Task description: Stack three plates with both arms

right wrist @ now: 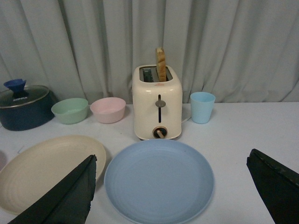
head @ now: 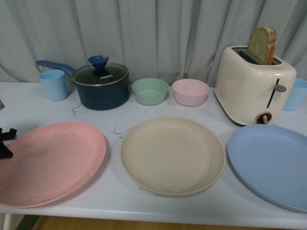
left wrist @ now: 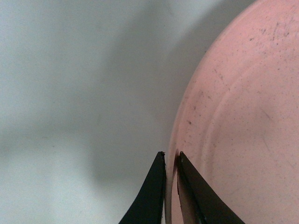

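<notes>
Your left gripper (left wrist: 170, 156) is closed on the rim of the round speckled pink plate (head: 50, 163), leftmost on the white table (head: 144, 112). The matching beige plate (head: 172, 155) lies in the centre. The light blue plate (head: 271, 165) lies to the right, facing your right gripper (right wrist: 172, 161), whose fingers are spread wide.

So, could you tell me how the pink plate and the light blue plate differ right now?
The pink plate sits on the left, the light blue plate on the right. The left gripper pinches the pink plate's rim; the light blue plate is untouched, with the right gripper open near it. Both are round, shallow and similar in size.
</notes>
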Robot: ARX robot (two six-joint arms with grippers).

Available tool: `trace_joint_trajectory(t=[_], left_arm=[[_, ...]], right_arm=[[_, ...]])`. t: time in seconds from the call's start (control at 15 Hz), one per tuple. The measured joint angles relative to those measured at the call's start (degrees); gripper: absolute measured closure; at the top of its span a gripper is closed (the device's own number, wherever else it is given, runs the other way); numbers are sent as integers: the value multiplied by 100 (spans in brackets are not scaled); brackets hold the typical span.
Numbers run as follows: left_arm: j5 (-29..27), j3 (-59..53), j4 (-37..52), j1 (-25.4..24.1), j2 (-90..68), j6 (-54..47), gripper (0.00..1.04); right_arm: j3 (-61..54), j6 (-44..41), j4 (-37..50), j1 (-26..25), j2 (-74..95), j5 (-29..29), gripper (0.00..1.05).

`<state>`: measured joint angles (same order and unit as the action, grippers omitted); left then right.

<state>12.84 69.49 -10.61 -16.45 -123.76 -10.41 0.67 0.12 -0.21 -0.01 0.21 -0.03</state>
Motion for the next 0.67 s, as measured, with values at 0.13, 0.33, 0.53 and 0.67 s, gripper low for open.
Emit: trace_joint_trajectory(t=[0.13,0.33,0.53,0.67], left_arm=[[96,-22,-7,-37,94,63,102],[-57,-129,-28,-17,765,295,102],[-186,-192,-149,2,1836,501,102],[-120,-234,-229,173,2435,750,102]], right_arm=[[0,2,0,0,0,0,6],[0,0,0,-2,0,0,6],[0,0,2,0,0,0,6],[0,0,0,0,0,0,6]])
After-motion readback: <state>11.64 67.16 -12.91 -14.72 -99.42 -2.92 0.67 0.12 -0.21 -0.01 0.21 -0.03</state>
